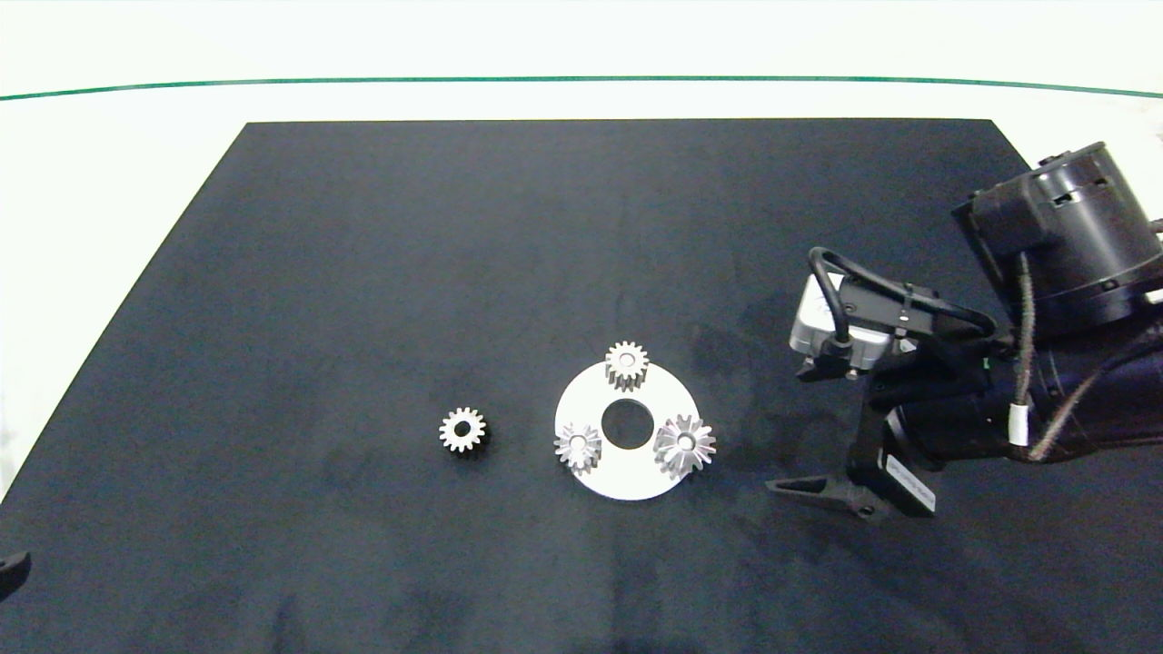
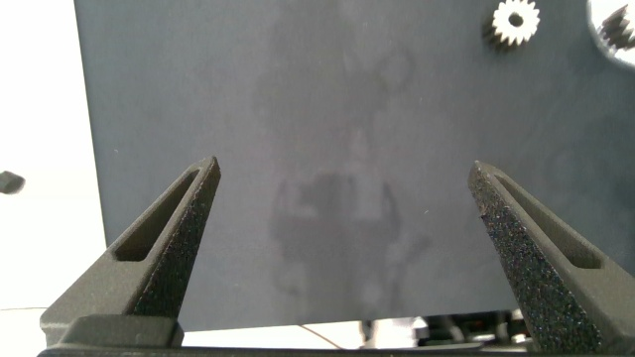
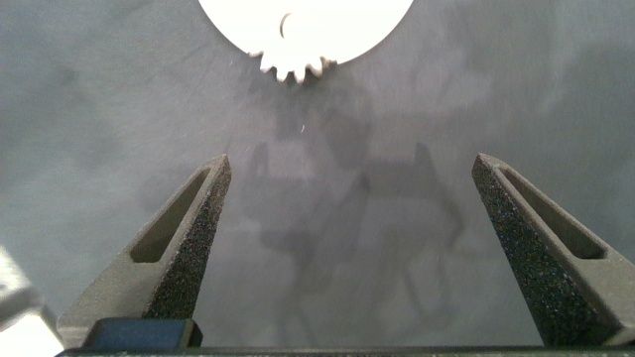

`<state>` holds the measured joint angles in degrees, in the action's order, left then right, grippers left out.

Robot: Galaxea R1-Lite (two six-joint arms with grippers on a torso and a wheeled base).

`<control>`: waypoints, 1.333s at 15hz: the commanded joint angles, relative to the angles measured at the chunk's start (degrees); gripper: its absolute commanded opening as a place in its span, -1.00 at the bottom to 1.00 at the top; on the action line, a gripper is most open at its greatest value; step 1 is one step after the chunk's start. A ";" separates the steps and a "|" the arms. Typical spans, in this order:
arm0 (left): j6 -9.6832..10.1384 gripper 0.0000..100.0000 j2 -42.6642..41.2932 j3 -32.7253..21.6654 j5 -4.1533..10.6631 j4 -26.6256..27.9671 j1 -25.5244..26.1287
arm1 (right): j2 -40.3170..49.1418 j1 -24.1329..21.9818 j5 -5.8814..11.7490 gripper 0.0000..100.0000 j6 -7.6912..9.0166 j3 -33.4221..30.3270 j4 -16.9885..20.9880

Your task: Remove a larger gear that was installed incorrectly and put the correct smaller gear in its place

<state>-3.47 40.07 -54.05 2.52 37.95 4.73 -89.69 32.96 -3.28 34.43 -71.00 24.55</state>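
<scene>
At the near left edge of the desk [image 1: 109, 182], just a dark tip of the left tool [image 2: 342, 208] shows from above; its own camera shows its two fingers spread wide over bare black mat [image 1: 363, 272], holding nothing, parked well away from the work.

Moving right, the smaller gear [image 1: 462, 430] lies loose and flat on the mat, a short way left of the white disc [image 1: 627, 477]. The disc carries three gears around its centre hole: one at its far edge [image 1: 626, 365], one at its near left [image 1: 578, 446], and the larger gear [image 1: 684, 444], with long pointed teeth, at its near right.

Further right, the right tool [image 3: 347, 218] hangs above the mat beside the disc, fingers wide apart and empty. Its camera shows the disc's edge and some gear teeth just ahead.

The step in hand looks like the reach for the larger gear. To do it well, the right tool should probably centre over that gear with a finger on each side, come straight down, and close on the toothed rim, not the disc. A straight upward lift would be wise, so the disc is not dragged and the neighbouring gears stay put. The disc looks light and may shift if nudged sideways.
</scene>
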 commanded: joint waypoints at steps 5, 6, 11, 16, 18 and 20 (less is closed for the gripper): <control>0.49 1.00 0.18 -0.79 0.03 0.20 0.02 | -8.84 4.65 5.12 1.00 6.88 -4.85 0.06; 0.49 1.00 0.18 -0.79 0.03 0.20 0.10 | -8.93 5.44 5.39 1.00 6.79 -5.03 0.06; 0.49 1.00 -0.08 -0.79 0.03 0.20 0.19 | -12.35 7.91 8.38 1.00 6.97 -6.70 -0.91; 0.49 1.00 -0.43 -0.79 0.03 0.20 0.19 | -14.55 9.22 9.43 1.00 6.97 -6.79 -3.55; 0.49 1.00 -0.70 -0.79 0.03 0.11 0.19 | -14.90 9.66 9.34 1.00 6.88 -6.79 -3.55; 0.49 1.00 -0.96 -0.53 0.03 0.20 0.19 | -15.08 9.58 9.34 0.91 6.71 -7.14 -3.55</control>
<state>-2.97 39.47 -54.69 2.52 37.92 4.92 -104.70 42.53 6.03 40.92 -77.97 20.89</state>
